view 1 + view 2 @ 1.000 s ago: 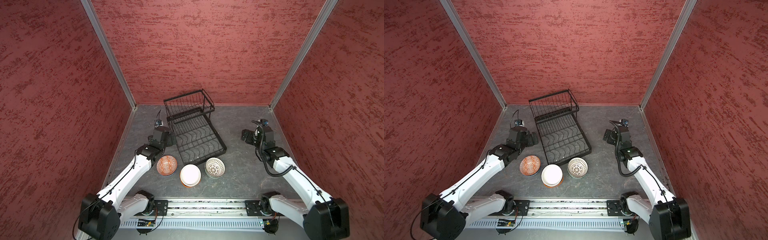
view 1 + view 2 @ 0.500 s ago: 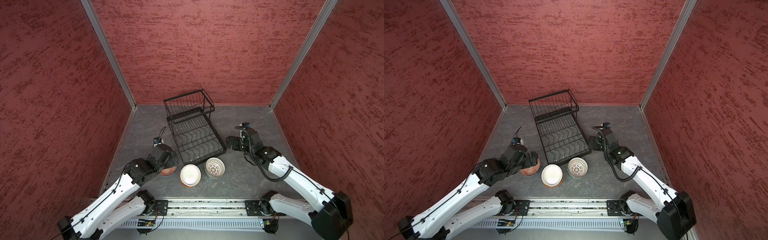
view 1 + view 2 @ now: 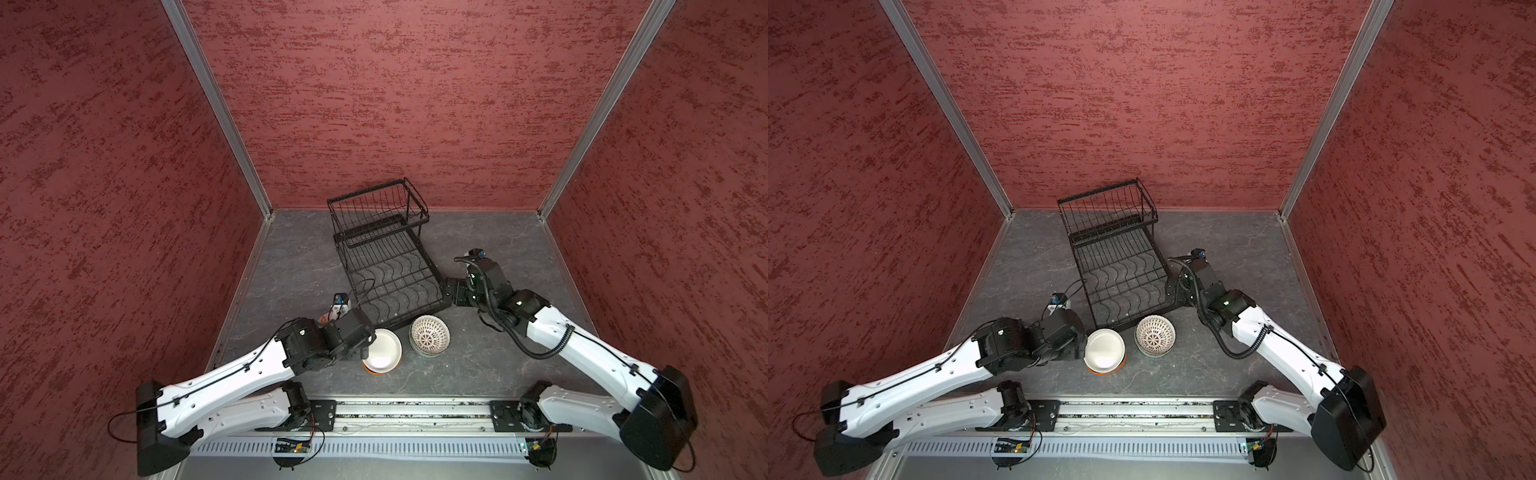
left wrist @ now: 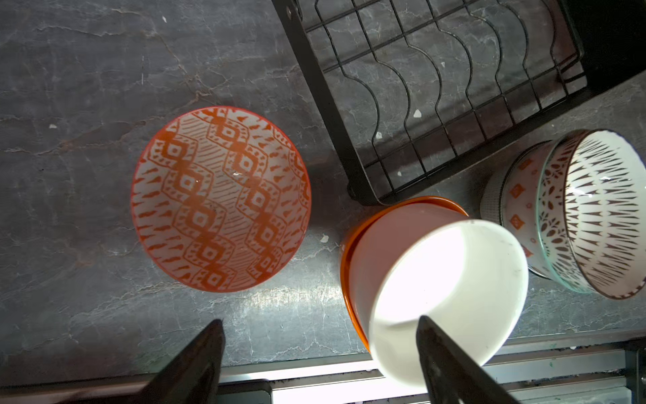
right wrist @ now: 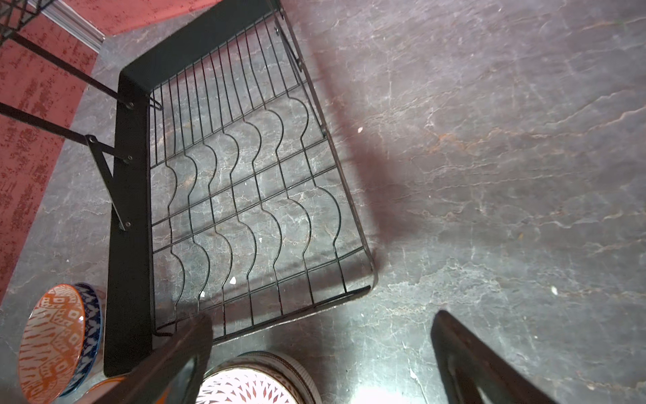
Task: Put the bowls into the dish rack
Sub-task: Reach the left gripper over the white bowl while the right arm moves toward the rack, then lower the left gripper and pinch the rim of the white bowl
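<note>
Pick step, nothing loaded yet. Left end effector open, jaws nearing the white bowl wall. Right end effector open, empty. Other bowls on worktop beside bare dish rack. Next, likely: close, lift, set in rack.

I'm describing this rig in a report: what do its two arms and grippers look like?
The left arm and right arm have white link shells, black joints and wrists, and thin black cables clipped alongside; the right also carries a ribbed black hose. The left gripper and right gripper have plain dark flat fingers.
</note>
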Motion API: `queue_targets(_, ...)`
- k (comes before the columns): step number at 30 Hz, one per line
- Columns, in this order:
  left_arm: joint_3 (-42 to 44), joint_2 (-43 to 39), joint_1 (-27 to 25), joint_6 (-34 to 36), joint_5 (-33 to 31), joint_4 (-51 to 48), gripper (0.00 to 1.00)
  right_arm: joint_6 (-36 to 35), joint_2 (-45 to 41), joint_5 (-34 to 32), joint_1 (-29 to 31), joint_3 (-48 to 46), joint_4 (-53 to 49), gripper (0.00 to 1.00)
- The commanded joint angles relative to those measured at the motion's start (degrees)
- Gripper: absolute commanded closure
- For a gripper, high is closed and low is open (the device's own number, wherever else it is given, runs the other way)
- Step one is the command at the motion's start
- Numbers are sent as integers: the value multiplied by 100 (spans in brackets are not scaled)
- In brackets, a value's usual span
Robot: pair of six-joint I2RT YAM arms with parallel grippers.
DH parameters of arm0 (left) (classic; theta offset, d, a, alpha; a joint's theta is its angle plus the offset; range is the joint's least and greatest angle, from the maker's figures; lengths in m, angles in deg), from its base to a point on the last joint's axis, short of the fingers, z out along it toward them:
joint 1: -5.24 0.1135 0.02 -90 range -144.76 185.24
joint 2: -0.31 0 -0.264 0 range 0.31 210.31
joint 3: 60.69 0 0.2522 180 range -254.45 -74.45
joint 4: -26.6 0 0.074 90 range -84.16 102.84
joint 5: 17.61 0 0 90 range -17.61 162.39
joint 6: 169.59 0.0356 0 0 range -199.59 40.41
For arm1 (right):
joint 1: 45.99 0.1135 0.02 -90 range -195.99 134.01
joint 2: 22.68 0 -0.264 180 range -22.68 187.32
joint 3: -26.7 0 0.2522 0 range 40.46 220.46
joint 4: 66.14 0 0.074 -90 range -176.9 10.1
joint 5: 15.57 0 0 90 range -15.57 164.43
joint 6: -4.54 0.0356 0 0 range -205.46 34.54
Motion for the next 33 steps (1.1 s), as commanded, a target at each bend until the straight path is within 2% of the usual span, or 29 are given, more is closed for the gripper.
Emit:
queue_targets(1, -127, 239, -111, -185, -143, 206, 22, 112, -25, 29, 68, 112, -24, 1)
queue_targets(15, -149, 1133, -129, -44, -136, 827, 45, 105, 17, 89, 97, -74, 170, 1)
queue_targets(33, 58, 1532, 15, 237, 24, 1273, 71, -11, 442, 306, 103, 67, 382, 1)
